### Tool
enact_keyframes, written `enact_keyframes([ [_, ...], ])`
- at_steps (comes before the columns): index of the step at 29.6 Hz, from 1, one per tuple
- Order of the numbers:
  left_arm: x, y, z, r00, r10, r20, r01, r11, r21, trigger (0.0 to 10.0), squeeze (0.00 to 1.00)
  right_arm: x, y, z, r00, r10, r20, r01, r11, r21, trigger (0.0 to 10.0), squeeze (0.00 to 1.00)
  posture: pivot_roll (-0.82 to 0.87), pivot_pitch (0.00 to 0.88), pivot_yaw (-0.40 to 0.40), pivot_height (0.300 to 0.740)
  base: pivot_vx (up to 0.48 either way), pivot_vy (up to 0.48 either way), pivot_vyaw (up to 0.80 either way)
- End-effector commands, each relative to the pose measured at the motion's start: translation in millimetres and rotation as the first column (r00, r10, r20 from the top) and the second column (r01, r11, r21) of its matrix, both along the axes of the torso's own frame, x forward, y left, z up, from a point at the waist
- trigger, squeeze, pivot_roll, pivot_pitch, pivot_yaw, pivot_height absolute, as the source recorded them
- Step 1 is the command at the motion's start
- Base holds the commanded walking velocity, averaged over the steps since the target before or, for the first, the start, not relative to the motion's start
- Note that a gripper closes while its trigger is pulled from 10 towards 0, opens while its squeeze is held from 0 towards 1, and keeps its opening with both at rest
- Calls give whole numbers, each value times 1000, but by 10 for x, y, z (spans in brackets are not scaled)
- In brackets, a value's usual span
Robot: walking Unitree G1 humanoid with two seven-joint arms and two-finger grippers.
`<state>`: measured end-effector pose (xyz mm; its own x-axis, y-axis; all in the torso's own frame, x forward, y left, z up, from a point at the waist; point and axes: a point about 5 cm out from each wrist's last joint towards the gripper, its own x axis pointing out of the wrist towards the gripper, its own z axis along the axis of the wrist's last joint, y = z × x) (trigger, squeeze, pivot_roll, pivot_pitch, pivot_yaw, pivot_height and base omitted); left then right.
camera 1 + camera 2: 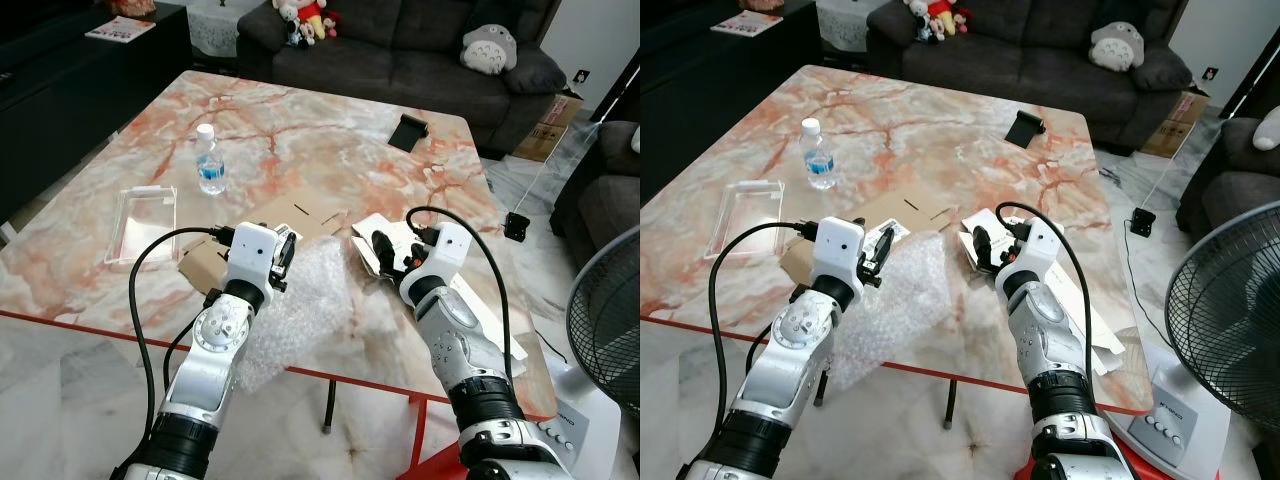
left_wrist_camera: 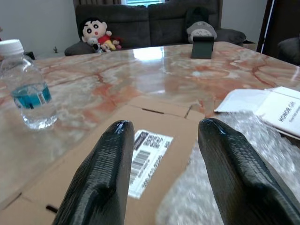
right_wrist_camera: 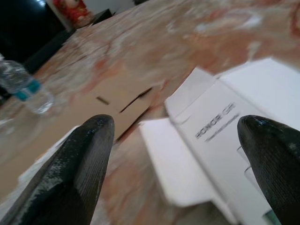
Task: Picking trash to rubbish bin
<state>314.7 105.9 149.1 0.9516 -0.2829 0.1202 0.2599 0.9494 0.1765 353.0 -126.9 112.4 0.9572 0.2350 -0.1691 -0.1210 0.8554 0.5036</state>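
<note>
Left eye view is showing a glossy marble table [image 1: 330, 140], veined orange and cream, carrying the trash: a flattened brown cardboard piece [image 1: 300, 225] with a barcode label, a crinkled sheet of clear bubble wrap [image 1: 300, 310] draping over the near edge, and an opened white box [image 1: 400, 240]. The left gripper [image 1: 285, 255] is hovering over the cardboard with its textured black fingers [image 2: 105, 168] spread apart, holding nothing. The right gripper [image 1: 385, 255] is hanging over the white box, its rounded fingers [image 3: 79, 154] standing wide apart around empty air. A clear water bottle [image 1: 210, 160] with a blue label is standing upright beyond the cardboard, and a transparent plastic tray [image 1: 145, 225] is lying flat near the table's left edge. Left wrist view is revealing the printed barcode up close; right wrist view is picking out grey lettering on the box's flap. A dark sofa [image 1: 420, 50] with plush toys [image 1: 305, 18] is sitting behind the table, and a fan [image 1: 605, 320] is standing at right.
</note>
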Motion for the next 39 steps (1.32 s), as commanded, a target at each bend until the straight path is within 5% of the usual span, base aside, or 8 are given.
enact_keyframes([
  [1, -15, -45, -9, 1000, -18, -11, 18, 1000, 14, 10000, 0, -11, -35, 46, 1000, 18, -5, -18, 999, 38, 10000, 0, 2, 87, -156, 740, 0, 0, 0],
  [5, -30, -63, -91, 998, -28, -51, 29, 999, 16, 10000, 0, -95, 53, -18, 989, 134, -65, -130, 990, 61, 10000, 0, -5, 93, -161, 740, 0, 0, 0],
  [10, -45, -41, -133, 998, 1, -66, 1, 1000, 22, 10000, 0, -149, 79, -63, 985, 148, -92, -139, 986, 94, 10000, 0, -2, 110, -165, 740, 0, 0, 0],
  [24, -70, 85, -90, 996, 65, -59, -63, 997, 39, 10000, 0, -399, 286, 37, 921, 386, -58, -373, 914, 161, 10000, 0, -10, 134, -160, 740, 0, 0, 0],
  [39, -55, 25, -87, 996, 54, -71, -50, 998, 47, 10000, 0, -578, 367, -145, 850, 510, -129, -506, 860, 65, 10000, 0, -2, 125, -161, 740, 0, 0, 0],
])
